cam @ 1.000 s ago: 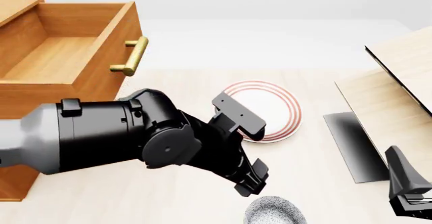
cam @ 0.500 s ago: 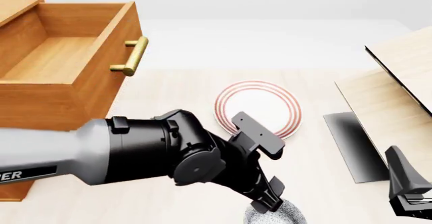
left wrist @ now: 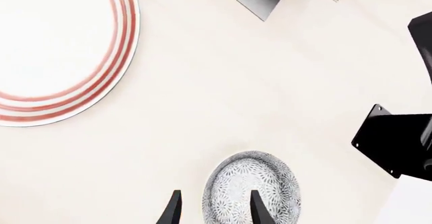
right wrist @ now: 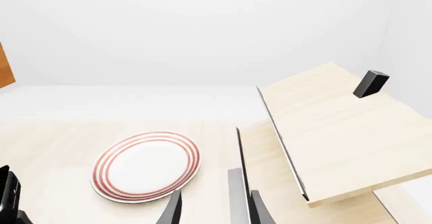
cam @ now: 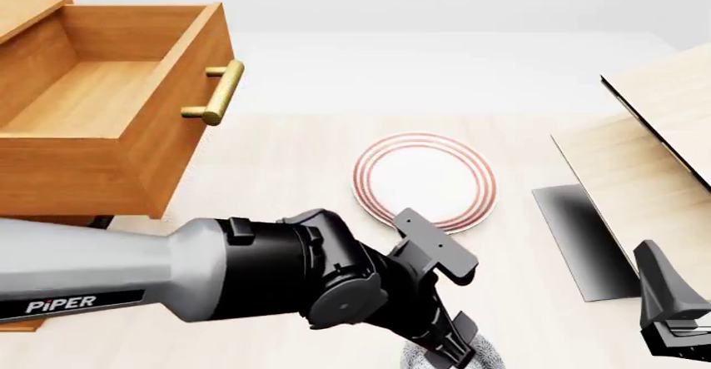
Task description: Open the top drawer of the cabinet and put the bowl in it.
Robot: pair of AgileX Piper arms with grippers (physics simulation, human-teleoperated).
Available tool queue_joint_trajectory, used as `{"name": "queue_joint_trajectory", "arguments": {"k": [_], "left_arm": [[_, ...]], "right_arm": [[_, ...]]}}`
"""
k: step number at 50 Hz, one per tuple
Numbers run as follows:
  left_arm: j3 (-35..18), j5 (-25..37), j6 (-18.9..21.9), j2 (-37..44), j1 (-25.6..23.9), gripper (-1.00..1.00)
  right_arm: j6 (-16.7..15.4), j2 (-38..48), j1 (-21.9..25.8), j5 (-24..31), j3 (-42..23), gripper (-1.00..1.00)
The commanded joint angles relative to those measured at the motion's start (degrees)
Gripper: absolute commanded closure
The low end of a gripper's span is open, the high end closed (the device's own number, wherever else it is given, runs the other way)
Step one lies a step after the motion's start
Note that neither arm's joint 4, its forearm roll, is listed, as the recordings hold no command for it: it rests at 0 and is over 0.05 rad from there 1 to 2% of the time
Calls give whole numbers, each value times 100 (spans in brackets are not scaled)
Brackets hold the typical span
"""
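At the near edge of the table, the left gripper has come down and forward over the last second and now sits right at the bowl. In the left wrist view its fingers stand apart, one outside the bowl's wall and one just inside the rim, so it is spread around that wall and not yet clamped. In the front view the arm hides most of the bowl, leaving only a speckled sliver. This looks like the reach for a rim grasp; closing the fingers would be the next step. The bowl itself is empty and has not shifted.

The right gripper hangs idle at the near right, fingers parted with nothing between them.

Further out, the red-ringed plate lies flat on the table with nothing on it. To its right stands a pale wood structure.

At the far left, the top drawer of the cabinet is pulled fully open, its brass handle facing right. It is empty, ready to take the bowl.
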Motion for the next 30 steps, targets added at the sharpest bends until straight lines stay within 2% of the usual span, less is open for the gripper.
{"name": "queue_joint_trajectory", "arguments": {"k": [1, 30], "left_arm": [[78, -191, -105, 154, -56, -100], [442, -518, -217, 146, 64, -100]], "right_arm": [[1, -7, -3, 2, 5, -100], [3, -7, -3, 2, 5, -100]]}}
